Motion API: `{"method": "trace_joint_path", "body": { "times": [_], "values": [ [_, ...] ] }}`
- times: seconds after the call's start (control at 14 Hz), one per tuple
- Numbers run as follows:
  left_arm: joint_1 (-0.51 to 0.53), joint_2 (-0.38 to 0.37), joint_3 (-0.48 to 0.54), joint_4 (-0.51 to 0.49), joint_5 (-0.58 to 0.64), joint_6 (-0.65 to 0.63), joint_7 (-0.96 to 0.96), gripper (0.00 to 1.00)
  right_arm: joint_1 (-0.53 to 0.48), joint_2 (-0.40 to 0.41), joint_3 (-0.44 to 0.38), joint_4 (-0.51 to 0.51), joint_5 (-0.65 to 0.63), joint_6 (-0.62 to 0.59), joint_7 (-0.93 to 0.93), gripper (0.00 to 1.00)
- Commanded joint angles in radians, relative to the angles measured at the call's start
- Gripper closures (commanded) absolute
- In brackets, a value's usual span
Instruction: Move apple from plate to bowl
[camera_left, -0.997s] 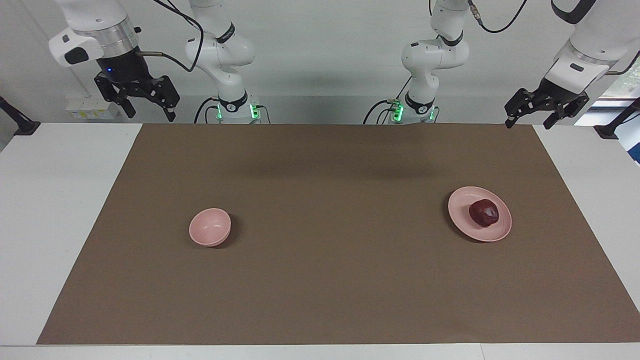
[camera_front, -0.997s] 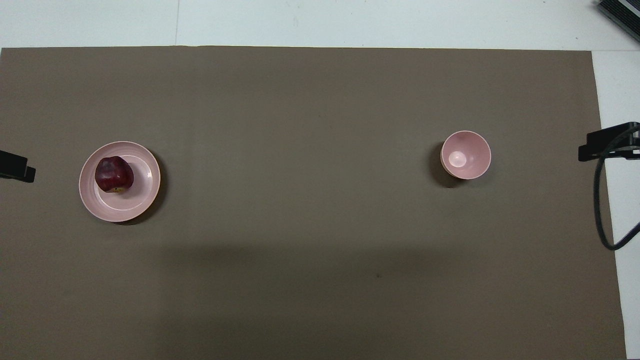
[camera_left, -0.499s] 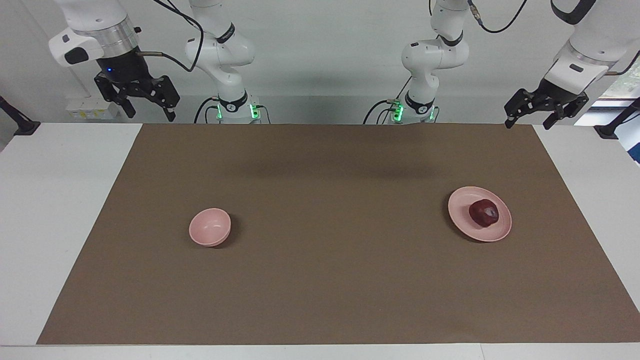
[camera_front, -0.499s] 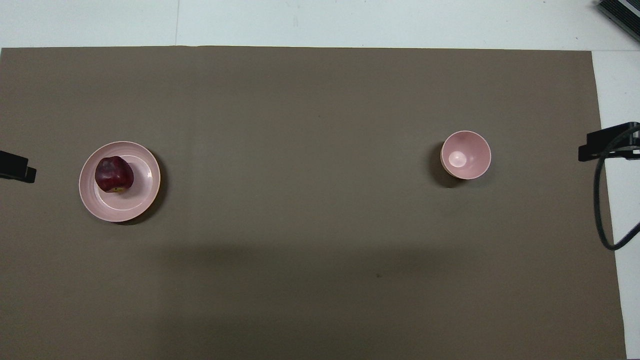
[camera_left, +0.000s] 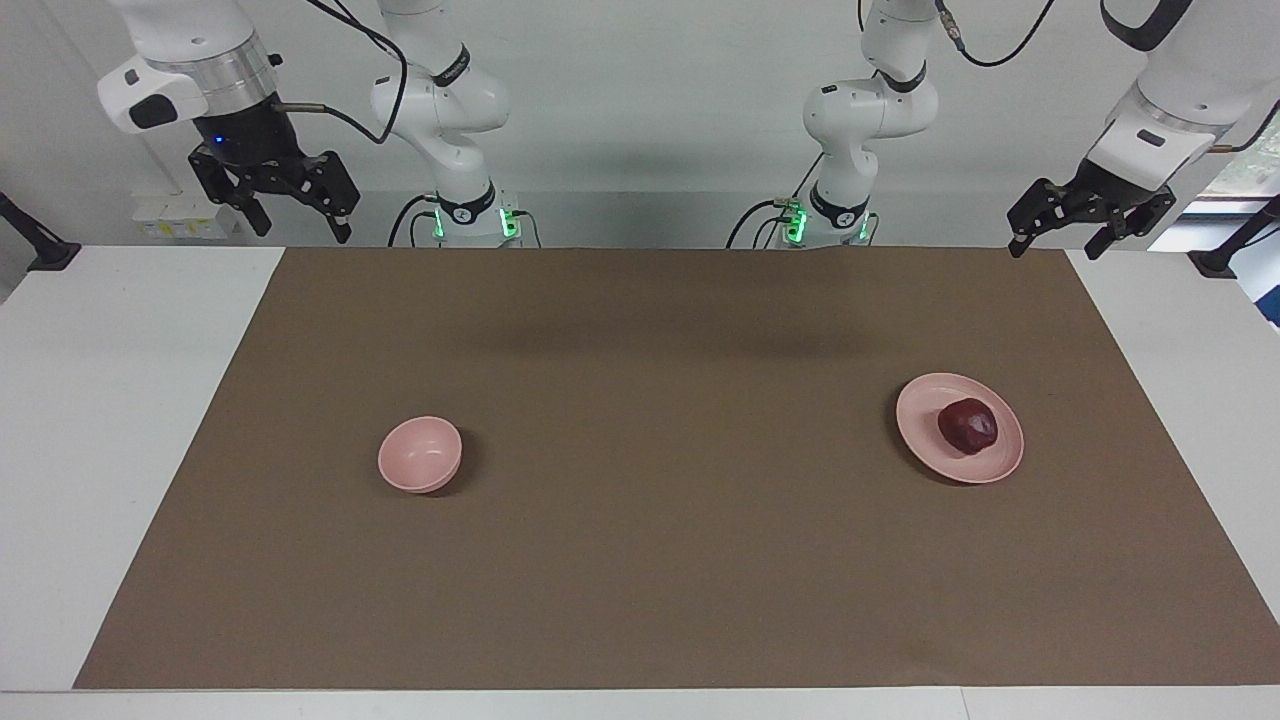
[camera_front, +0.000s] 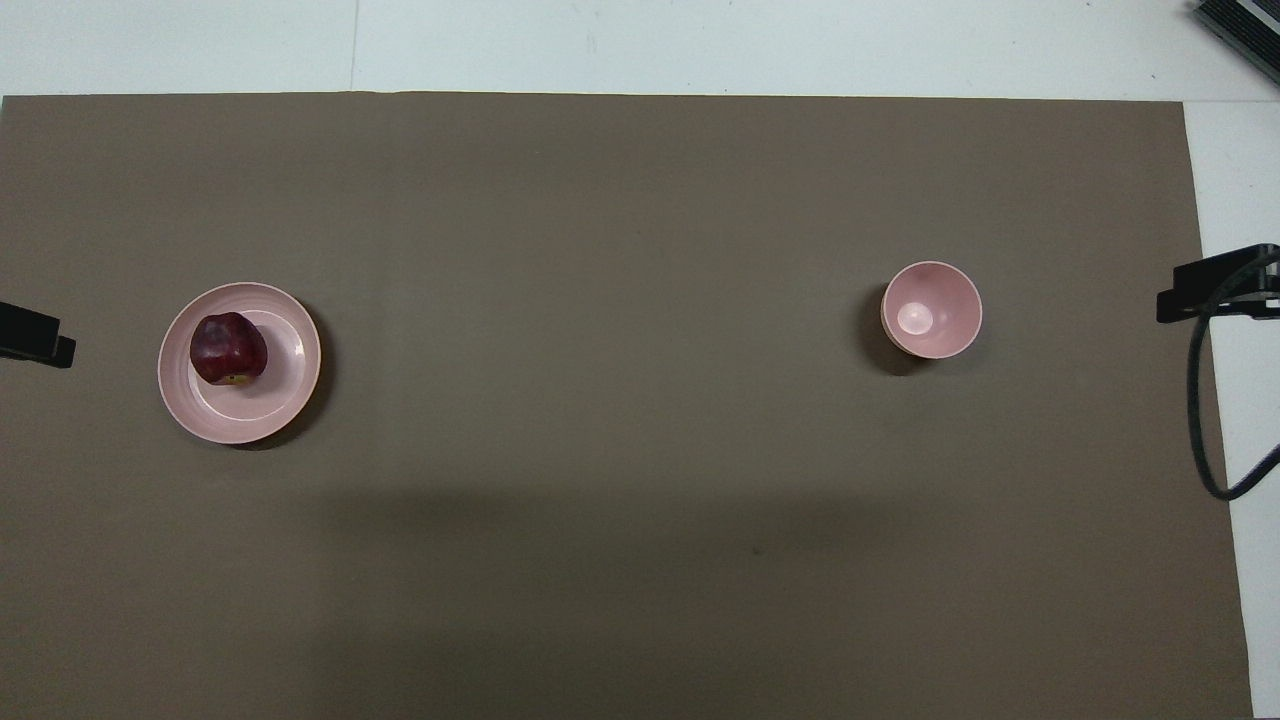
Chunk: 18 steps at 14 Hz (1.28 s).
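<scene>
My left gripper (camera_left: 1055, 245) hangs in the air above the brown mat (camera_left: 660, 560) at the left arm's end of the table, with its fingers spread apart and nothing between them. My right gripper (camera_left: 300, 225) hangs likewise above the mat at the right arm's end, its two fingers also apart and empty. The apple (camera_left: 967, 425) sits on the plate (camera_left: 915, 410), resting a little off the plate's middle, toward the left arm's end of the table. The plate lies flat on the mat, well apart from both grippers. The bowl (camera_left: 420, 455) stands upright on the mat toward the right arm's end, far from the plate, and nothing lies in it. From above, the apple (camera_front: 228, 348) shows a small yellowish patch low on its side.
</scene>
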Motion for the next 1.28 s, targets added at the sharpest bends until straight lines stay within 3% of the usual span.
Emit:
{"method": "trace_joint_path", "body": {
  "times": [0.0,0.78,1.0,1.21],
  "values": [
    [-0.003,-0.017,0.002,-0.019,0.004,-0.013,0.007,0.0,-0.005,-0.022,0.002,-0.024,0.002,-0.002,-0.02,0.0],
    [-0.003,0.0,0.001,-0.03,0.005,-0.004,0.007,0.0,-0.012,-0.025,-0.004,-0.027,0.001,-0.015,-0.017,0.0],
    [0.011,0.044,0.002,-0.042,0.011,0.059,0.009,0.0,-0.03,-0.023,-0.009,-0.026,0.001,-0.022,-0.023,0.0],
    [0.035,0.058,0.002,-0.129,0.013,0.197,0.012,0.0,-0.027,-0.023,-0.003,-0.027,0.001,-0.023,-0.025,0.0]
  ]
}}
